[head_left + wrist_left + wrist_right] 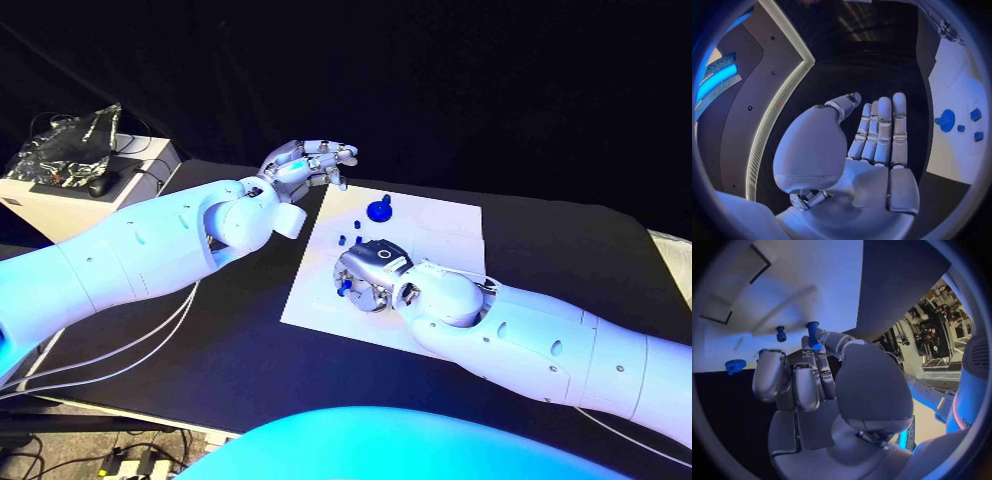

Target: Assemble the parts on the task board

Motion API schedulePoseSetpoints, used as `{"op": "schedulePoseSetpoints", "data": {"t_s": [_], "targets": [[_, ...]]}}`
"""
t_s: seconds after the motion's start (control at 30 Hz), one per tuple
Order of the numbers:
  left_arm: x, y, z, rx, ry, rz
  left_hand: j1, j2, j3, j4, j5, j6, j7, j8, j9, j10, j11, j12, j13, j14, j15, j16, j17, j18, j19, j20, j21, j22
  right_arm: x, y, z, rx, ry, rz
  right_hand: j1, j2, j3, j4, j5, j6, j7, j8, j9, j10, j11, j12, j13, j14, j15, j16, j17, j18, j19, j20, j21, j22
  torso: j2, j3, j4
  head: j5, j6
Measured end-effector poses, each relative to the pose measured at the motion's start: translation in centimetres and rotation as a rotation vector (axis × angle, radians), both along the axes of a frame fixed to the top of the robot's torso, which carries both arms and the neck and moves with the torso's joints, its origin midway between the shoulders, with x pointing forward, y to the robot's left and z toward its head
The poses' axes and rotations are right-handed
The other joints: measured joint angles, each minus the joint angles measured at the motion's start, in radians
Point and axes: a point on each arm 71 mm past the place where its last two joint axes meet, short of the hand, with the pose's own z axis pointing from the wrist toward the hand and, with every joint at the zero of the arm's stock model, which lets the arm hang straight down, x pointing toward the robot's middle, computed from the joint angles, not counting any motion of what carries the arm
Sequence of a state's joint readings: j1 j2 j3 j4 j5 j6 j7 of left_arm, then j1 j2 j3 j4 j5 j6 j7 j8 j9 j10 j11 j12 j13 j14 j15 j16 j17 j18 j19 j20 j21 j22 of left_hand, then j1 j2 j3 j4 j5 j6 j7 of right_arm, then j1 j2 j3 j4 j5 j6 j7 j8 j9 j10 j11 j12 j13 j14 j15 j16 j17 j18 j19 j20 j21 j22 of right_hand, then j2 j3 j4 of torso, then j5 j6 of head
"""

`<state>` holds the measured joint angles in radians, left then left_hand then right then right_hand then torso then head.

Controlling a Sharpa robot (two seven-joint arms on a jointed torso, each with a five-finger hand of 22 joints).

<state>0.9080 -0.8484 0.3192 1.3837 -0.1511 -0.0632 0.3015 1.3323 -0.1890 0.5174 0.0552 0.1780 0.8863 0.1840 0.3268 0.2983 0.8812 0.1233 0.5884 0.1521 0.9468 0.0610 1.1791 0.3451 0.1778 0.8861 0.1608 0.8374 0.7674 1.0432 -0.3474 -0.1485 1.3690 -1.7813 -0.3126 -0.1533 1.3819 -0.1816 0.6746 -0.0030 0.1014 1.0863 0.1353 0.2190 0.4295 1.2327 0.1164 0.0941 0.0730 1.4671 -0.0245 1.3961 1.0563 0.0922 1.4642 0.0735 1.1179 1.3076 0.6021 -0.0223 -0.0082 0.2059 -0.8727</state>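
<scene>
The white task board (433,225) lies in the middle of the black table. A round blue part (379,211) stands near its far edge, with three small blue pieces (349,240) closer in. My right hand (372,275) is low over the board's near left area, fingers curled down. In the right wrist view a blue peg (812,334) is pinched upright between thumb and finger, next to a smaller blue peg (781,333) on the board (817,275). My left hand (310,162) hovers off the board's far left corner, holding nothing, fingers (882,130) stretched out.
A white box (87,185) with silvery gear on top stands at the table's far left. Cables (130,345) run along the left arm down to the table's front edge. In the left wrist view the round blue part (946,120) and small blue pieces (976,125) sit on the board (961,75).
</scene>
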Motion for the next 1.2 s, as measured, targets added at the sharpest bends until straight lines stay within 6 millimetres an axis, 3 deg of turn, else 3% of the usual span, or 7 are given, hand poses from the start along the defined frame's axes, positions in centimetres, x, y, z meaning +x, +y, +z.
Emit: {"op": "schedulePoseSetpoints", "data": {"t_s": [0.13,0.23,0.4,0.6,0.87,1.03,1.2], "targets": [[0.0,0.0,0.0,0.0,0.001,0.0,0.0,0.0,0.0,0.0,0.0,0.0,0.0,0.0,0.0,0.0,0.0,0.0,-0.001,0.0,0.0,0.0,0.0,0.0,0.0,0.0,0.0,0.0,0.1,-0.1,-0.1,0.001,0.001,0.005,-0.056,-0.017,-0.022,-0.001,0.053,-0.056,0.018,-0.027,-0.005,-0.022,-0.022,-0.027,0.015,0.0,0.019,0.0,-0.005,0.0,0.003,0.005,-0.037,0.0,-0.001,0.0006,-0.0006,0.001,0.0],[0.0,0.0,0.0,0.001,0.002,0.0,0.0,0.0,-0.003,0.003,0.0,0.0,0.0,0.0,0.0,0.0,0.0,0.0,-0.002,0.0,0.0,0.0,0.0,0.0,0.0,0.0,-0.006,-0.003,0.1,-0.2,-0.1,0.005,0.005,0.011,-0.108,-0.05,-0.093,0.026,-0.015,-0.111,0.023,-0.061,-0.02,-0.102,-0.021,-0.027,0.0,0.0,0.029,-0.012,-0.031,0.0,-0.005,0.02,-0.111,0.0,-0.001,0.0011,-0.0012,0.002,0.0],[0.0,0.0,0.0,0.001,0.002,0.0,0.0,0.0,-0.003,0.003,0.0,0.0,0.0,0.004,0.0,0.0,0.0,0.0,-0.002,0.0,0.0,0.0,0.001,0.0,0.0,0.0,-0.008,-0.005,0.0,-0.2,-0.1,0.022,0.009,0.018,-0.091,-0.065,-0.183,0.039,-0.02,-0.136,0.024,-0.085,-0.03,-0.17,-0.016,-0.027,-0.007,-0.004,0.032,-0.02,-0.058,0.0,-0.009,0.024,-0.179,0.0,-0.002,0.0012,-0.0014,0.0,0.0],[0.0,0.1,0.0,0.002,0.004,0.0,0.0,0.0,-0.003,0.003,0.0,0.0,0.0,0.004,0.0,0.0,0.0,0.0,-0.002,0.0,0.0,0.0,0.001,0.0,0.0,0.0,-0.008,-0.005,-0.1,-0.7,0.1,0.062,0.004,0.007,-0.043,-0.027,-0.315,0.066,-0.012,-0.147,0.026,-0.104,-0.043,-0.212,-0.008,-0.012,-0.006,-0.006,0.034,-0.027,-0.077,0.0,-0.014,0.029,-0.228,-0.012,-0.002,0.0012,-0.0005,-0.001,0.0],[0.0,0.2,-0.1,0.004,0.007,0.002,0.0,0.0,-0.003,0.003,0.0,0.0,0.0,0.004,0.0,0.0,0.0,0.0,-0.002,0.0,0.0,0.0,0.001,0.0,0.0,0.0,-0.008,-0.005,-0.3,-2.4,0.9,0.141,-0.013,-0.037,0.017,-0.006,-0.42,0.106,0.005,-0.152,0.027,-0.12,-0.055,-0.231,-0.009,0.0,-0.006,-0.006,0.034,-0.027,-0.084,0.0,-0.011,0.033,-0.246,-0.023,-0.001,0.0037,-0.0027,-0.003,0.0],[0.1,0.3,-0.2,0.005,0.01,0.001,0.0,0.0,-0.003,0.003,0.0,0.0,0.0,0.004,0.0,0.0,0.0,0.0,-0.002,0.0,0.0,0.0,0.001,0.0,0.0,0.0,-0.008,-0.005,0.3,-5.1,2.3,0.2,-0.019,-0.096,0.033,0.011,-0.427,0.12,0.024,-0.152,0.027,-0.12,-0.059,-0.211,-0.015,0.03,-0.004,-0.006,0.034,-0.027,-0.077,0.0,-0.006,0.033,-0.233,-0.019,-0.003,0.0041,-0.0052,-0.016,0.0],[0.0,0.6,-0.2,0.009,0.012,0.003,0.0,0.0,-0.006,0.006,0.0,0.0,0.0,0.004,0.0,0.0,0.0,0.0,-0.003,0.0,0.0,0.0,0.001,0.0,0.0,0.0,-0.008,-0.007,2.3,-10.7,5.0,0.264,0.029,-0.228,0.041,0.019,-0.36,0.16,0.097,-0.131,0.028,-0.12,-0.064,-0.012,-0.029,0.122,0.036,0.001,0.023,0.002,-0.013,0.0,0.004,0.024,-0.165,0.0,-0.005,0.0055,-0.0118,-0.037,0.0]]}}
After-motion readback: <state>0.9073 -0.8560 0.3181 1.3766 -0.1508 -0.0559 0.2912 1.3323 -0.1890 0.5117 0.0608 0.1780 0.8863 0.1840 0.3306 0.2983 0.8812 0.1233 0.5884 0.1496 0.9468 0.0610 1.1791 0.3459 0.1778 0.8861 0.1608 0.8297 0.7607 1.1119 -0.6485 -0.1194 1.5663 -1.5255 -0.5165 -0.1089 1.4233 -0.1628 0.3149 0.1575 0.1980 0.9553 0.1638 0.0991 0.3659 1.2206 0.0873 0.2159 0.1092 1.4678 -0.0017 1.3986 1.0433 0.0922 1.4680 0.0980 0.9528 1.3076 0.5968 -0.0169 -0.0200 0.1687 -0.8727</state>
